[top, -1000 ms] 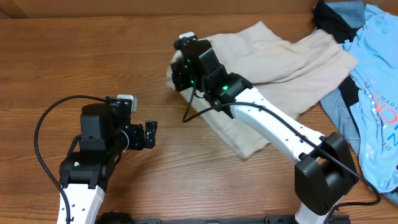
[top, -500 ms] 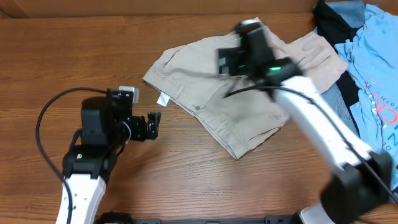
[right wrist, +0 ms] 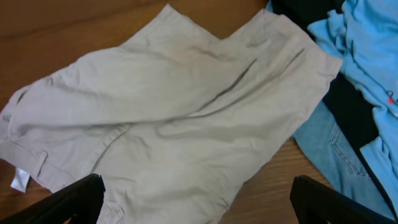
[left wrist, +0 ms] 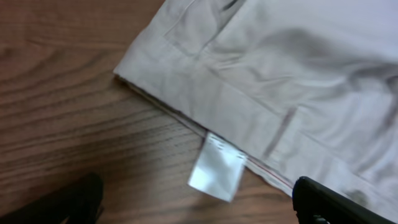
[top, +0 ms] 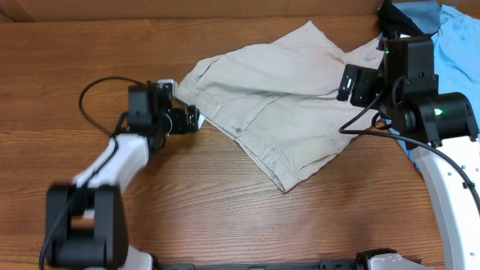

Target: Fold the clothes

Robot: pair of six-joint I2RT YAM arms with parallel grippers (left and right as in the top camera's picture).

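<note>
The shorts point(top: 270, 112) lay rumpled across the upper middle of the overhead frame. The left gripper point(top: 193, 120), beside the waistband point(left wrist: 186, 93), and the right gripper point(top: 356, 82), at the shorts' right edge, both gaped empty. The cotton looked light and limp, and the thicker waistband seemed the surest hold.

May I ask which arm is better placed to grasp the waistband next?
Left: the left gripper sits open at the waistband corner of the shorts, beside the white label; the right gripper hovers open by the leg end.
</note>
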